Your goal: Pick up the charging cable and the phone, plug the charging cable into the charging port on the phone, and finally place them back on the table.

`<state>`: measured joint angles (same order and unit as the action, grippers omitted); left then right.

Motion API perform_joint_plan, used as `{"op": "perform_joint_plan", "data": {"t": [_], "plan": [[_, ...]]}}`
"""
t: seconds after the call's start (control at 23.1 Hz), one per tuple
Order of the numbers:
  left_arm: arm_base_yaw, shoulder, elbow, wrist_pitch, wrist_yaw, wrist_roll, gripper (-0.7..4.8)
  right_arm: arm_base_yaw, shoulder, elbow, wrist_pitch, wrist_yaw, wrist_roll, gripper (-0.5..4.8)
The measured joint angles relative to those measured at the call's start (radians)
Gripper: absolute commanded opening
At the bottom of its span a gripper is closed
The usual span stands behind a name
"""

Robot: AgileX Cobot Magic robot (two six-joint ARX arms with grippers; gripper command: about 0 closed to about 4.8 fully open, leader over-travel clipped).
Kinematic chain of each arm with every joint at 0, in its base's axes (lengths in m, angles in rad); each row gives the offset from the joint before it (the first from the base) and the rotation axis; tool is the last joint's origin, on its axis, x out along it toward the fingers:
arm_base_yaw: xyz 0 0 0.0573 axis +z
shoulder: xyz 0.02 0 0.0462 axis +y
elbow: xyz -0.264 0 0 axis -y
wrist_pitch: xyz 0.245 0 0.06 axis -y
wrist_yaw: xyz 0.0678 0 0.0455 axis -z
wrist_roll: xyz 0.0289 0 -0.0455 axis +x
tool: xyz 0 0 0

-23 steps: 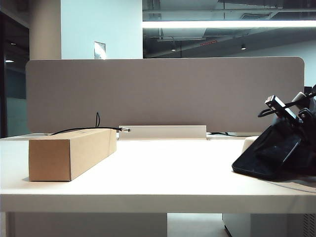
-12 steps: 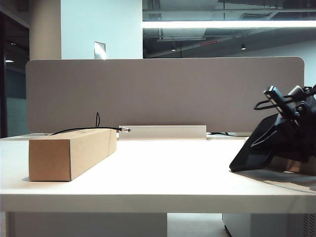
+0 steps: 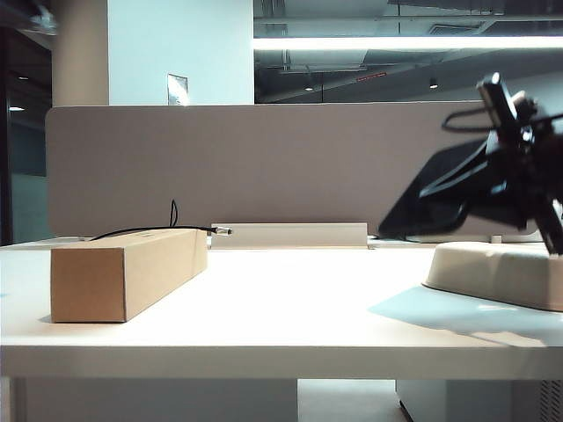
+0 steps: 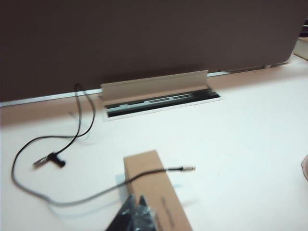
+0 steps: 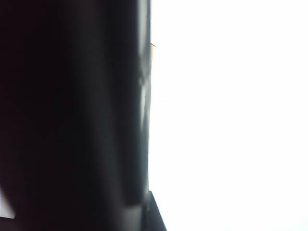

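Observation:
The black phone (image 3: 431, 198) hangs tilted in the air above a beige tray (image 3: 497, 272), with my right gripper (image 3: 508, 176) shut on its right end. In the right wrist view the phone (image 5: 72, 115) is a dark mass that fills half the frame; its charging port cannot be made out. The black charging cable (image 4: 72, 197) lies across the end of the cardboard box (image 4: 156, 192), and its silvery plug tip (image 4: 186, 168) pokes out past the box over the table (image 4: 250, 134). My left gripper (image 4: 134, 208) is shut and empty, held high in the air, well away from the box and the cable.
The long brown box (image 3: 127, 268) stands on the left of the white table (image 3: 290, 308). A grey partition (image 3: 290, 167) runs along the back with a cable slot and raised flap (image 4: 154, 89) at its foot. A second cable end (image 4: 48, 160) lies loose.
My right gripper has closed on the phone and lifted it off the beige tray, swinging it up and leftwards. The tray now shows bare. Box and cable have not moved.

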<state>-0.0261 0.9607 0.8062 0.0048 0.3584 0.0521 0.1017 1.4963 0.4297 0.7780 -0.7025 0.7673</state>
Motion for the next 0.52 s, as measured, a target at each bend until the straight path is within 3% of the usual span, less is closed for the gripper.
{"op": "perform_joint_plan", "data": {"t": [0.26, 0.52], "plan": [[-0.082, 0.259, 0.193, 0.002, 0.001, 0.012, -0.06, 0.0, -0.148, 0.0, 0.001, -0.043, -0.002, -0.03], [-0.175, 0.538, 0.406, -0.058, 0.0, 0.159, -0.06, 0.0, -0.236, 0.0, -0.002, -0.059, -0.002, -0.03]]}}
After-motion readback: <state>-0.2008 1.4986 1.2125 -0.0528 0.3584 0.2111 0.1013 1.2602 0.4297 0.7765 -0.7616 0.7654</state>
